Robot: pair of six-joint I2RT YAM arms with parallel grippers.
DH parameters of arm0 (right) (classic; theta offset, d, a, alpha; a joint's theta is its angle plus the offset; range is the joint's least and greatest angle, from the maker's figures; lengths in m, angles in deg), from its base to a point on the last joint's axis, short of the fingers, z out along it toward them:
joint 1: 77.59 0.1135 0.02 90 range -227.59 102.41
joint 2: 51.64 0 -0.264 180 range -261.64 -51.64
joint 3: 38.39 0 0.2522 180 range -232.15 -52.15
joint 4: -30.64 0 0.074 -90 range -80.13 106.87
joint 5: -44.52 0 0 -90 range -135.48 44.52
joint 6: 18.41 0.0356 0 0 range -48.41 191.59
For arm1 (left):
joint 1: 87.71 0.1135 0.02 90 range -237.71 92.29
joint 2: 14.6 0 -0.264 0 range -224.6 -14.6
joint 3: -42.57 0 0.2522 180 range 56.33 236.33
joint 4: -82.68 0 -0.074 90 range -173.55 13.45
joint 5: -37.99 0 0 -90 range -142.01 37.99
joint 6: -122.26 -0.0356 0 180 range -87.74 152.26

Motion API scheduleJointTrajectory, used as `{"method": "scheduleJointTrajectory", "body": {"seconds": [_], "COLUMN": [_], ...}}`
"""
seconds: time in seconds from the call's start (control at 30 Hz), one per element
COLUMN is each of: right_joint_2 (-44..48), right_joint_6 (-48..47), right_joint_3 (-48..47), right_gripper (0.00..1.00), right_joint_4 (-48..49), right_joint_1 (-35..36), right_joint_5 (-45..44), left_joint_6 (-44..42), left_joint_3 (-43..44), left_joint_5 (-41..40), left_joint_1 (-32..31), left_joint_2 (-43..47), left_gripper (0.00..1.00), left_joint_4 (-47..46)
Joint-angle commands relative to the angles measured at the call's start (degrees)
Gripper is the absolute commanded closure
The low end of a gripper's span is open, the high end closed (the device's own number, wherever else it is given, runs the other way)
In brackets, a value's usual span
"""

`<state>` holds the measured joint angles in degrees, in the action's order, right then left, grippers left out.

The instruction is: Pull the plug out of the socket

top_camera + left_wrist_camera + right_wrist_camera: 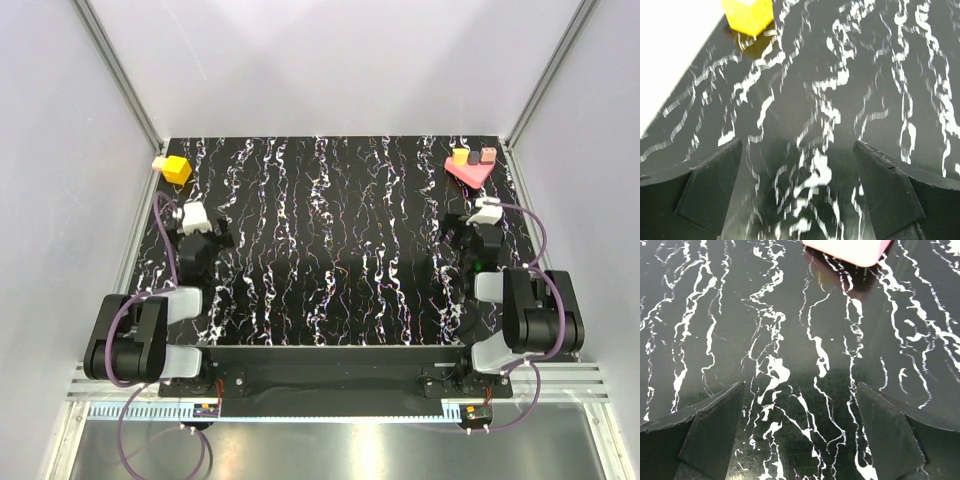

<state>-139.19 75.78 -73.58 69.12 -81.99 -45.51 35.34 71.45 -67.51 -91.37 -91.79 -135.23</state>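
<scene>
Marbled tabletop (pixel 330 250) | pink base (pixel 468 172) far right | left fingers (pixel 710 195), right fingers (pixel 712 435) wide

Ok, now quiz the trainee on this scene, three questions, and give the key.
1. True or false: the yellow cube sits near the far left corner of the table.
2. What stands on the pink triangular base? A: one blue block. B: a small yellow block and a small pinkish-brown block. C: nothing.
3. Fill in: the left jaws and the right jaws both stand ____, with nothing between them.

Key: 1 true; 2 B; 3 open.
</scene>
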Motion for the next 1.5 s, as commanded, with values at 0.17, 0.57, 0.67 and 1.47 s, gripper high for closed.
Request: {"method": "scheduleJointTrajectory", "body": {"seconds": [0.17, 0.57, 0.67, 1.47], "right_joint_2": [10.54, 8.11, 3.72, -14.31], "right_joint_6": [9.88, 24.98, 26.48, 27.72], "right_joint_3": [-13.97, -20.4, -22.77, -21.19], "right_gripper": [0.0, 0.0, 0.0, 0.0], "right_joint_4": [-25.49, -28.17, -25.27, 4.69], "right_joint_1": [3.35, 3.35, 3.35, 3.96], "right_joint_5": [-13.9, 11.35, 16.55, 31.93], "left_joint_6": [1.93, 14.5, 20.82, -0.6], "left_joint_3": [11.42, 39.28, 40.6, 78.83], "left_joint_5": [-8.02, -28.71, -24.32, 22.18], "left_joint_1": [0.41, 1.2, 2.95, 20.53], "left_joint_2": [0.46, -6.57, -7.8, -39.44], "left_gripper": [0.01, 0.01, 0.01, 0.01], "left_joint_4": [14.13, 41.66, 42.61, 54.14]}}
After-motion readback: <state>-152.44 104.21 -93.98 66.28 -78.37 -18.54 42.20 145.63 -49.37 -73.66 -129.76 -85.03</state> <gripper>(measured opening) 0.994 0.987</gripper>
